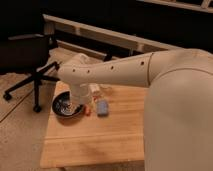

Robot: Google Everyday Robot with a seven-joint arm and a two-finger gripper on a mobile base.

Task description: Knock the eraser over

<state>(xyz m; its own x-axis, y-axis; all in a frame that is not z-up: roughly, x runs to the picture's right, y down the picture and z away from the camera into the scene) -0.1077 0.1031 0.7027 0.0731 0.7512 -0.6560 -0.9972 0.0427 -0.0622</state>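
tool (80, 102): low over black bowl (60, 106), grip state cannot tell (wrist blocks it)
eraser (102, 108): blue, on wooden table (95, 140), just right of bowl

Pale wood-grain bench (100, 142); blue eraser (102, 108); black, pale-streaked bowl (62, 108); orange thing (87, 111); white hand (81, 103) near the bench's left edge.
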